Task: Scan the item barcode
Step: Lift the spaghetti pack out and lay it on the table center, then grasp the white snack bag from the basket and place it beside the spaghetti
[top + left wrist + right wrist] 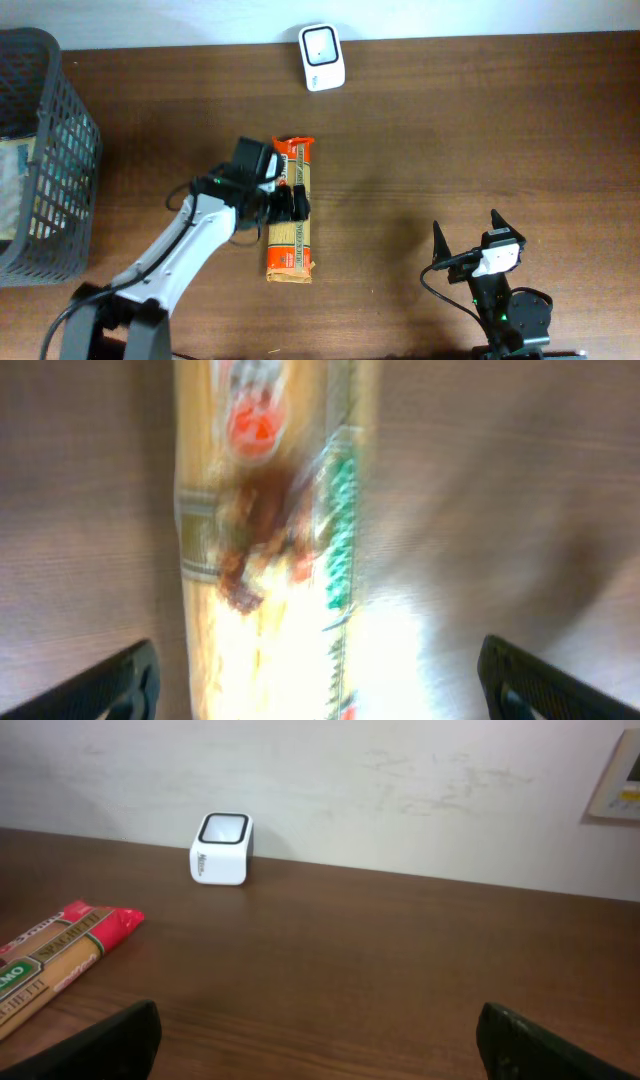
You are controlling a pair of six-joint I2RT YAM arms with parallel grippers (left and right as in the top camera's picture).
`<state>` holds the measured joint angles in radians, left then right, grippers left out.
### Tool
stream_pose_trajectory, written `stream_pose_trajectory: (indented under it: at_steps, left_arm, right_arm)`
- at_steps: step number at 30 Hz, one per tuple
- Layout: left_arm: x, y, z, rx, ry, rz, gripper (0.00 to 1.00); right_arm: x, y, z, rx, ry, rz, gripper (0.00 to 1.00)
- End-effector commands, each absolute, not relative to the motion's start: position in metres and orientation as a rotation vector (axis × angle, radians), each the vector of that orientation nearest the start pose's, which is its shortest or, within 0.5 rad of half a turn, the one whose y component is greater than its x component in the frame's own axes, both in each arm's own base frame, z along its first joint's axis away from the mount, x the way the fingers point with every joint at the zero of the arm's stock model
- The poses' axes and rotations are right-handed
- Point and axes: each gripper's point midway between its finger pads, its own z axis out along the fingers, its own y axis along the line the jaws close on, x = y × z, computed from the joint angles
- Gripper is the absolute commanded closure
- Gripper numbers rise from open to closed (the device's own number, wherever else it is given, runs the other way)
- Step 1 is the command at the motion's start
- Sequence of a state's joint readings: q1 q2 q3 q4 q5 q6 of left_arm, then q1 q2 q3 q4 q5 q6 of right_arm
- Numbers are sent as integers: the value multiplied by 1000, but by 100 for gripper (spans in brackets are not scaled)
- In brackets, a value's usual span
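The item, a long orange and yellow pasta packet (pixel 290 255), lies flat on the brown table, lengthwise toward the back. My left gripper (pixel 291 204) hovers over its middle. In the left wrist view the blurred packet (pixel 270 560) runs between the fingers (pixel 120 685), which stand wide apart and clear of it; the left gripper (pixel 320 685) is open. No barcode shows. The white scanner (pixel 322 57) stands at the back edge, also seen as the scanner (pixel 222 848) in the right wrist view. My right gripper (pixel 466 225) rests open at the front right, nothing between its fingertips (pixel 110 1045).
A dark grey mesh basket (pixel 60 160) stands at the far left with some packaged goods inside. The packet's red end (pixel 90 925) shows at the left of the right wrist view. A pale wall runs behind the table.
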<state>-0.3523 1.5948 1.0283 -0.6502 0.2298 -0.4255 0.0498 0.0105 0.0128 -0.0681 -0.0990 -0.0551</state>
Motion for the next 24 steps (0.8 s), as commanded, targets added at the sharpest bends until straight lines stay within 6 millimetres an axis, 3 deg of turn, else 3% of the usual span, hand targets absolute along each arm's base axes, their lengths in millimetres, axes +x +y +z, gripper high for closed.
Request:
stream_pose_trajectory:
  at_steps: [1,2,3,4,7,9,10,12,13,14,15,18,24]
  left_arm:
    - [372,-149,218,198,2495,-480,1]
    - [379,-143,252,252,2409,-455,1]
    - [384,-130,311,416,2224,-353,1]
    - [386,-105,340,392,2150,-235,1]
    - [379,17,383,10,2102,152,1]
    - [354,126,392,-364,2071,362,1]
    - [328,192,386,-662,2021,412,1]
    - [308,239,374,-822,2004,448,1]
    - [293,278,354,-941,2021,489,1]
    - [290,293,339,-979,2051,503,0]
    - [294,301,324,-941,2116,515,1]
    - [312,322,251,-766,2403,539,0]
    - [340,348,137,-542,2690,497,5]
  right_arm:
    - [244,28,158,-153,1633,81,1]
    - [244,28,158,-153,1633,81,1]
    - [244,28,158,-153,1633,81,1]
    - [244,28,158,-153,1633,81,1]
    - [244,28,158,-153,1633,81,1]
    - [244,28,158,-153,1633,81,1]
    - [244,28,158,-153,1633,81,1]
    - [244,28,158,-153,1633,81,1]
    - [244,28,158,-153,1633,81,1]
    - [244,28,158,-153,1633,81,1]
    - [244,28,158,-153,1633,81,1]
    - [244,28,158,-153,1633,81,1]
    - [244,28,158,-153,1633,81,1]
